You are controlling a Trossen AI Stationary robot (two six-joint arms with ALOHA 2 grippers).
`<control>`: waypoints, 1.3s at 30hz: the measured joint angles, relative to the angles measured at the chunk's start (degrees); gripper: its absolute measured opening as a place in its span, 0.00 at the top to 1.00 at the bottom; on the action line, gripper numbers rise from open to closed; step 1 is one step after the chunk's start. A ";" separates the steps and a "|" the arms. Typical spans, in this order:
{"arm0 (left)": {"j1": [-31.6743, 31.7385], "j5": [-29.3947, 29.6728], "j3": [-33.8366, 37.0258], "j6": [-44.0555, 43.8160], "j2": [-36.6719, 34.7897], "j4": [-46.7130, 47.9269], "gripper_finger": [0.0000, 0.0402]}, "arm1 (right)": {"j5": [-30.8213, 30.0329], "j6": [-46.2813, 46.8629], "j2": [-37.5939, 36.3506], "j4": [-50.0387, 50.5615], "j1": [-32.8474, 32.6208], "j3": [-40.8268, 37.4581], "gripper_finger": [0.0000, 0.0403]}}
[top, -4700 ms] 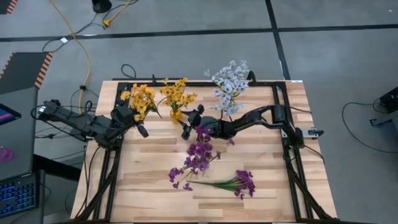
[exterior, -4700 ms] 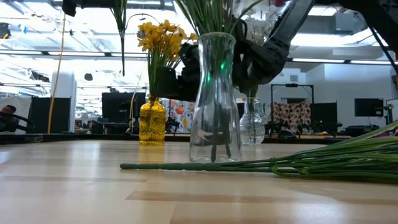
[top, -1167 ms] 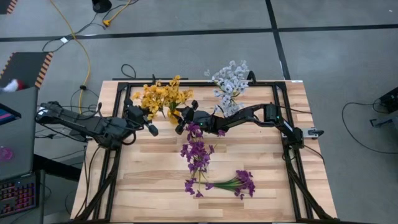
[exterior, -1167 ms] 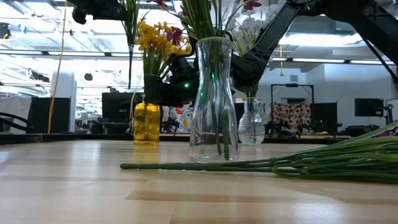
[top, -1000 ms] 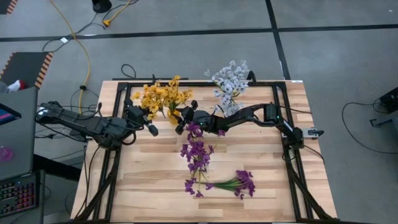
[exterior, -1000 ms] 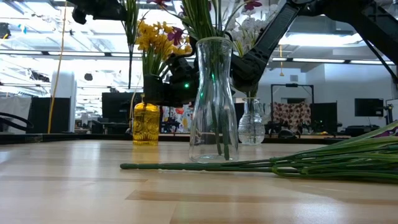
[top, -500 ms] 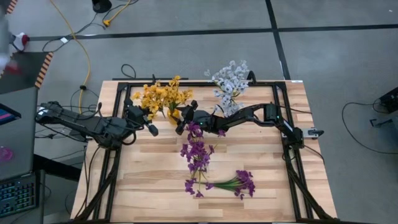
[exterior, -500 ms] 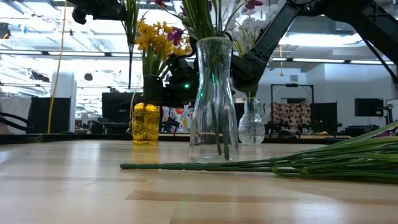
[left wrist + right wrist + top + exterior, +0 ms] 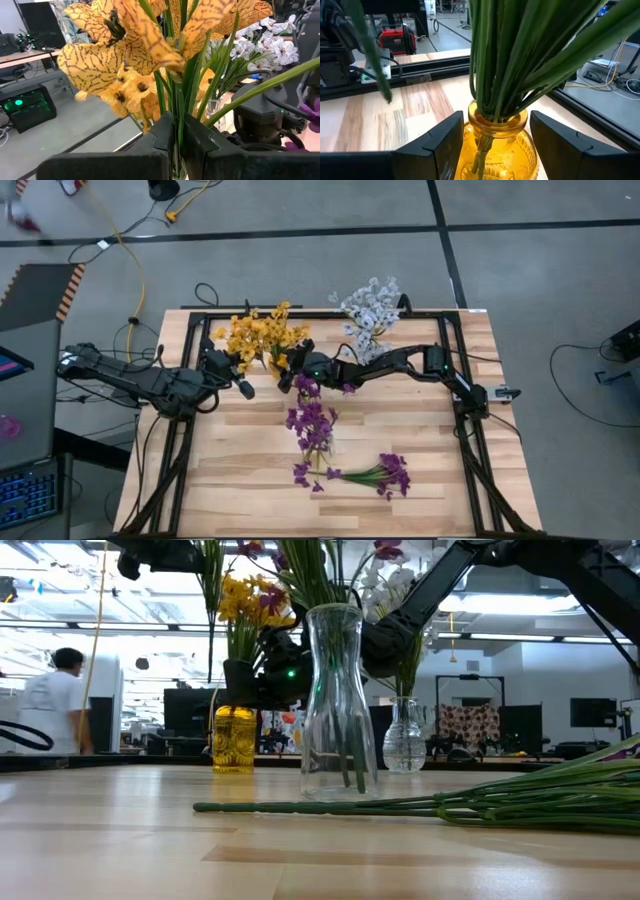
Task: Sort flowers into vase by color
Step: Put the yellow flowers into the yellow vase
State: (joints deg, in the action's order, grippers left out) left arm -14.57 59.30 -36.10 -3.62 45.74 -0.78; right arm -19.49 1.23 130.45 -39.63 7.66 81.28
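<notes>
My left gripper (image 9: 177, 131) is shut on a yellow-orange sprig (image 9: 150, 45), held up at the far left beside the yellow vase (image 9: 235, 740). That vase holds other yellow flowers (image 9: 245, 600). My right gripper (image 9: 495, 131) is open, with its fingers on either side of the yellow vase's neck (image 9: 496, 120). A tall clear vase (image 9: 340, 710) mid-table holds purple flowers (image 9: 310, 420). A loose purple sprig (image 9: 375, 473) lies flat on the table near the front. White-blue flowers (image 9: 368, 310) stand in a small clear vase (image 9: 405, 745) at the back. My left gripper pinches the sprig's bundle of thin green stems (image 9: 175, 107) between its two fingers, below the blossoms. The fingers reach in level, across the stems. The sprig stands upright with its blossoms above the fingers, and its stem end (image 9: 210, 630) hangs below, clear of the table.
A black metal frame (image 9: 190, 320) runs along the table's left, far and right edges. The loose sprig's long stems (image 9: 400, 805) lie across the near part of the table. A person (image 9: 55, 700) walks in the room beyond the table.
The clear vase has shifted a little toward the table's left, and its purple flowers have swayed the same way. My left gripper has moved a little down and toward the table's right with its sprig.
</notes>
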 joint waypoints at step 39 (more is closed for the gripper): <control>8.30 -8.41 9.17 13.83 0.38 -26.22 0.97 | 0.00 -0.17 0.10 0.17 -0.02 0.00 0.58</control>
State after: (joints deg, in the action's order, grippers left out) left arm -6.27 50.89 -26.92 10.21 46.11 -26.99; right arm -19.49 1.06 130.55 -39.46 7.64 81.28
